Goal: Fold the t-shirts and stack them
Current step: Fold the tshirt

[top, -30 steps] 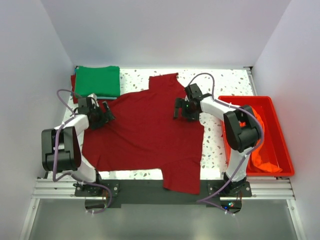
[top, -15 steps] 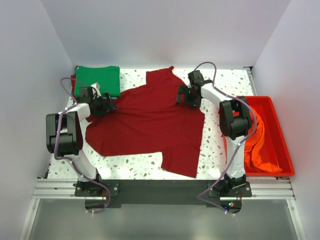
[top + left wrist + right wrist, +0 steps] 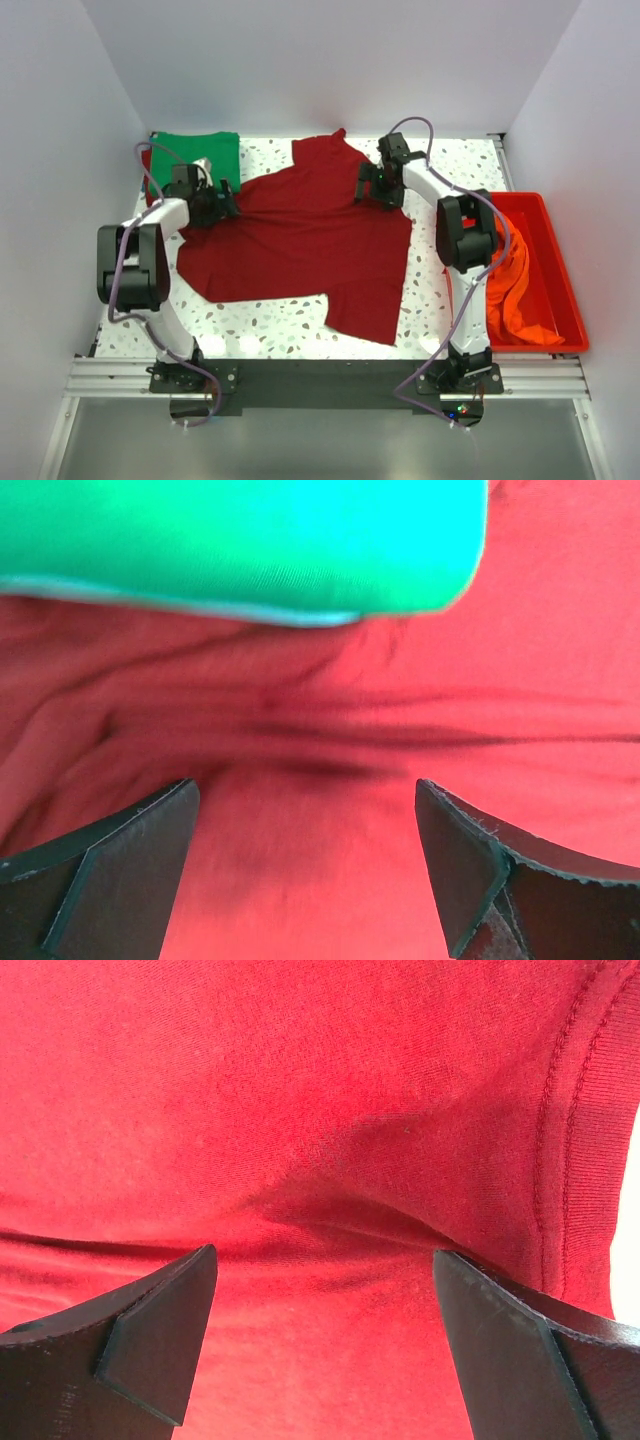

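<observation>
cotton-looking knit, soft and limp. the red shirt lies spread flat across the middle of the table, with one flap pointing to the far edge and another toward the near edge. it is wrinkled along its far side. the green shirt is folded in the far left corner, and the red shirt's left edge runs right up beside it. the orange shirt is bunched in the tub on the right, not yet touched.

the left gripper sits low over the shirt's far left edge and the right gripper over its far right part, next to a stitched hem. on both, the fingers are spread wide with nothing pinched. a shallow ridge of cloth runs between the fingers in each wrist view (i can't tell whether the tips actually press down).

my read on handling: the shirt is light, has no stiffness, and isn't fragile. it will sag, stretch and drag on the table whenever it's lifted. a single layer could slide out of the pads, so i'd take hold on the doubled, stitched hem or a seam. both grippers should grip at matching spots on the same edge so the fold comes out even. on the left i'd watch that i don't catch the green fold along with the red.
</observation>
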Robot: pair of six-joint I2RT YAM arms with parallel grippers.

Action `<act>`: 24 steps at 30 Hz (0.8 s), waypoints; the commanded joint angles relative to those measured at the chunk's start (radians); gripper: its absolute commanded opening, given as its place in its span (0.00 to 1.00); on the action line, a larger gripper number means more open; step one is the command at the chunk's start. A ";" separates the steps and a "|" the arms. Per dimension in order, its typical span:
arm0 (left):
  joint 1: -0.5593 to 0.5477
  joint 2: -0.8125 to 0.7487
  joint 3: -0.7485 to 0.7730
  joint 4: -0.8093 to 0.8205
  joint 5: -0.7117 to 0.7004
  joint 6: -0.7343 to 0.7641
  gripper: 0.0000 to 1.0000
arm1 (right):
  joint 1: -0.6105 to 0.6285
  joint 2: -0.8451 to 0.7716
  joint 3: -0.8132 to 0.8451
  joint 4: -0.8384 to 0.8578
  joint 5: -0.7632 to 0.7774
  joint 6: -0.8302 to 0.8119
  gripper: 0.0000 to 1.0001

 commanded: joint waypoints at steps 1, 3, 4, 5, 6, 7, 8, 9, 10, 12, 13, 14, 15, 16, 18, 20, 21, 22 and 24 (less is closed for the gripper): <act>0.000 -0.195 -0.012 -0.062 -0.079 -0.016 0.95 | -0.015 0.021 0.032 -0.028 -0.008 -0.039 0.93; -0.003 -0.265 -0.040 -0.085 -0.116 -0.021 0.95 | -0.015 -0.002 0.035 -0.021 -0.020 -0.042 0.93; -0.008 -0.335 -0.049 -0.117 -0.136 -0.024 0.95 | -0.015 -0.011 0.038 -0.021 -0.029 -0.045 0.93; -0.008 -0.368 -0.067 -0.139 -0.157 -0.029 0.95 | -0.013 -0.032 0.042 -0.021 -0.038 -0.049 0.93; -0.013 -0.399 -0.076 -0.160 -0.208 -0.036 0.95 | -0.013 -0.043 0.042 -0.019 -0.046 -0.049 0.93; -0.013 -0.449 -0.084 -0.221 -0.223 -0.047 0.95 | -0.013 -0.060 0.043 -0.019 -0.060 -0.049 0.93; -0.013 -0.469 -0.099 -0.255 -0.269 -0.065 0.93 | -0.013 -0.074 0.035 -0.019 -0.069 -0.047 0.93; -0.019 -0.495 -0.106 -0.328 -0.326 -0.073 0.90 | -0.013 -0.107 0.031 -0.019 -0.075 -0.044 0.93; -0.019 -0.506 -0.115 -0.361 -0.353 -0.081 0.88 | -0.015 -0.126 0.025 -0.022 -0.084 -0.042 0.93; -0.028 -0.537 -0.154 -0.421 -0.400 -0.099 0.82 | -0.012 -0.167 -0.006 -0.018 -0.094 -0.030 0.92; -0.032 -0.548 -0.173 -0.430 -0.406 -0.102 0.79 | -0.012 -0.208 -0.023 -0.015 -0.100 -0.024 0.92; -0.036 -0.560 -0.206 -0.433 -0.412 -0.115 0.75 | -0.010 -0.233 -0.059 -0.009 -0.109 -0.012 0.92; -0.048 -0.578 -0.224 -0.439 -0.423 -0.118 0.74 | -0.010 -0.256 -0.078 -0.004 -0.114 -0.006 0.92; -0.048 -0.585 -0.236 -0.444 -0.432 -0.124 0.73 | -0.009 -0.299 -0.096 -0.002 -0.118 -0.003 0.92; -0.098 -0.572 -0.265 -0.465 -0.478 -0.139 0.70 | -0.004 -0.338 -0.145 0.001 -0.127 0.007 0.92; -0.123 -0.551 -0.262 -0.469 -0.486 -0.150 0.65 | 0.005 -0.393 -0.190 -0.005 -0.132 0.016 0.92; -0.140 -0.525 -0.261 -0.472 -0.483 -0.153 0.64 | 0.007 -0.414 -0.205 -0.004 -0.137 0.017 0.92; -0.144 -0.511 -0.262 -0.472 -0.480 -0.153 0.63 | 0.010 -0.431 -0.219 -0.005 -0.138 0.019 0.92; -0.155 -0.477 -0.273 -0.463 -0.486 -0.155 0.63 | 0.019 -0.488 -0.264 -0.007 -0.140 0.027 0.92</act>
